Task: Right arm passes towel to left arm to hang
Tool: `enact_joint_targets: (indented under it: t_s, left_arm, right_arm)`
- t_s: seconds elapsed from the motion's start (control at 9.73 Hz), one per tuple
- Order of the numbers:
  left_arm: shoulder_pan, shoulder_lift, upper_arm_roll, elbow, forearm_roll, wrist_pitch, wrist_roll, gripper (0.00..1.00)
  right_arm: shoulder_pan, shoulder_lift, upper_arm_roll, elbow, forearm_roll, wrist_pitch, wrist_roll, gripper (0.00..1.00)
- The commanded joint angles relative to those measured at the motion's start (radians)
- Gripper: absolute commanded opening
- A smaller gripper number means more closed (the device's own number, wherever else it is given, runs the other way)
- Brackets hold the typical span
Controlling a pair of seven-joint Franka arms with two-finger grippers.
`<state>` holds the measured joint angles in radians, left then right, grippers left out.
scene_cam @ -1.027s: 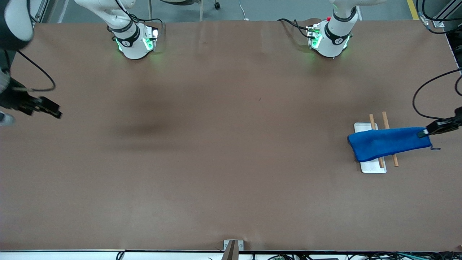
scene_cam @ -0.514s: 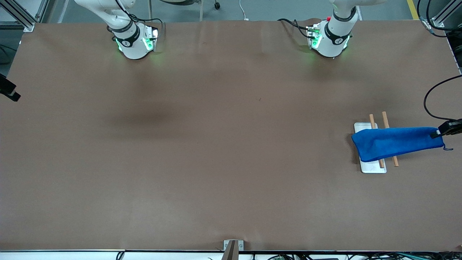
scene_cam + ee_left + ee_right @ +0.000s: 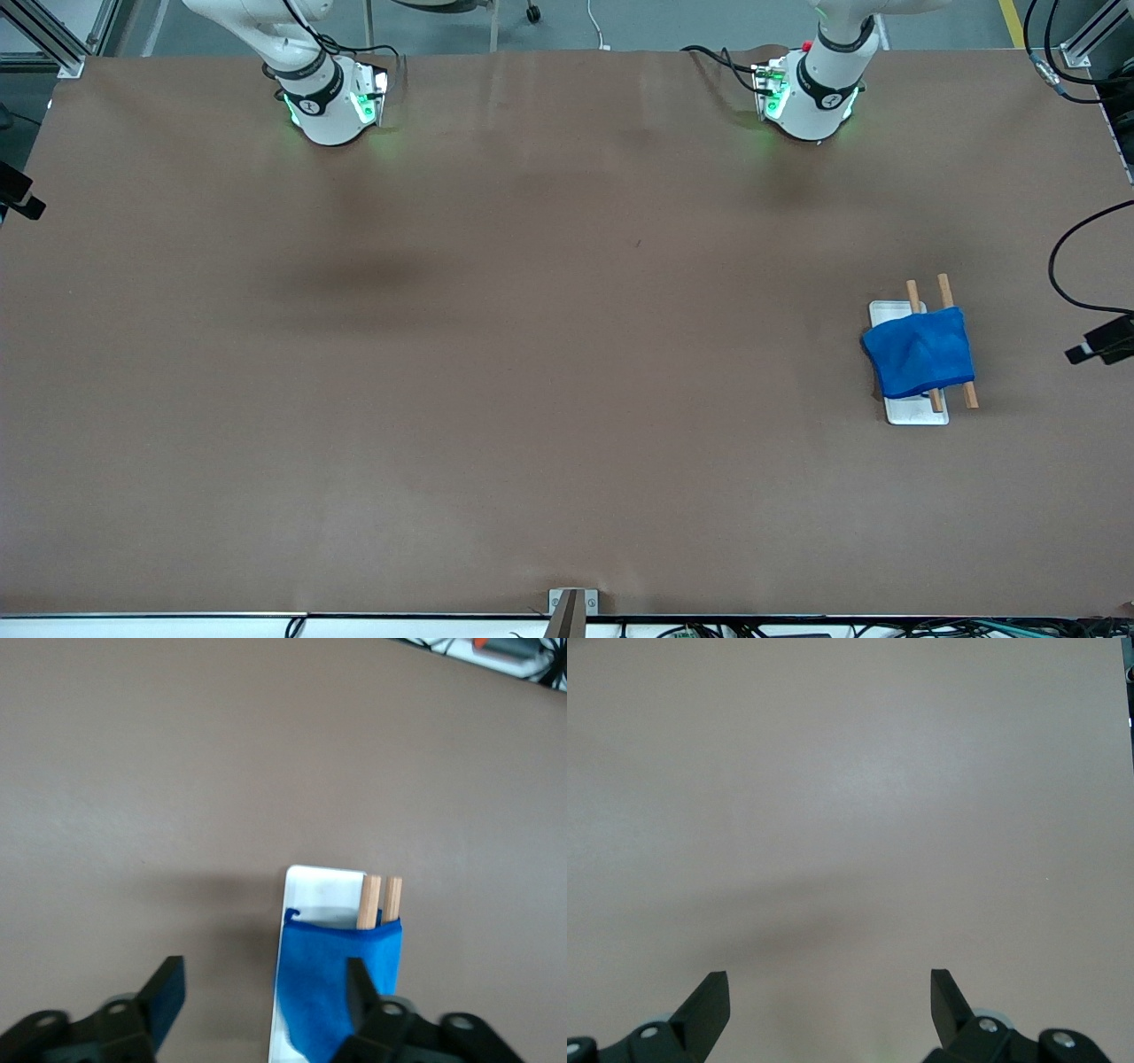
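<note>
The blue towel [image 3: 921,353] hangs draped over two wooden rods [image 3: 948,294] on a white base [image 3: 915,411], at the left arm's end of the table. In the left wrist view the towel [image 3: 337,983] covers the rods [image 3: 369,901] and part of the base [image 3: 323,881]. My left gripper [image 3: 1097,342] hovers beside the rack toward the table's end, open and empty, clear of the cloth; its fingers [image 3: 168,992] stand wide apart. My right gripper [image 3: 19,197] waits at the right arm's end of the table, open [image 3: 830,992] over bare tabletop.
A black cable [image 3: 1059,266] loops above the table's edge near the left gripper. A small metal bracket [image 3: 571,602] sits at the table edge nearest the front camera. The brown tabletop [image 3: 567,354] stretches between the arms' bases [image 3: 332,106].
The left gripper opened and let go of the towel; the stretched end dropped, so the cloth now hangs over the rods. The right gripper drew back to the table's edge.
</note>
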<state>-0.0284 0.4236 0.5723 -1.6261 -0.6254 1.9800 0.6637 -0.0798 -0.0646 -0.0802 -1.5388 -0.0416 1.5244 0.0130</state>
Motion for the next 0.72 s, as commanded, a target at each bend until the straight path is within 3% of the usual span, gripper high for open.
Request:
enact_joint_targets:
  t_s: [0.0,0.21,0.41,0.62]
  left_arm:
    - [-0.051,-0.066,-0.014,-0.017,0.164,0.014,-0.054,1.00]
    - [-0.035,-0.205,-0.176,-0.067,0.364,0.014,-0.218,1.00]
    - [-0.025,-0.334,-0.285,-0.116,0.461,-0.004,-0.344,1.00]
    - [-0.009,-0.431,-0.408,-0.109,0.551,-0.131,-0.484,1.00]
  right_arm:
    - [-0.003,0.006,0.002,0.002,-0.004,0.023,-0.007,1.00]
    - [-0.014,0.006,0.000,-0.006,0.029,0.026,-0.005,1.00]
    - [-0.015,0.006,0.004,-0.006,0.029,0.025,-0.002,1.00]
    - [-0.014,0.006,0.005,-0.006,0.029,0.019,-0.002,1.00]
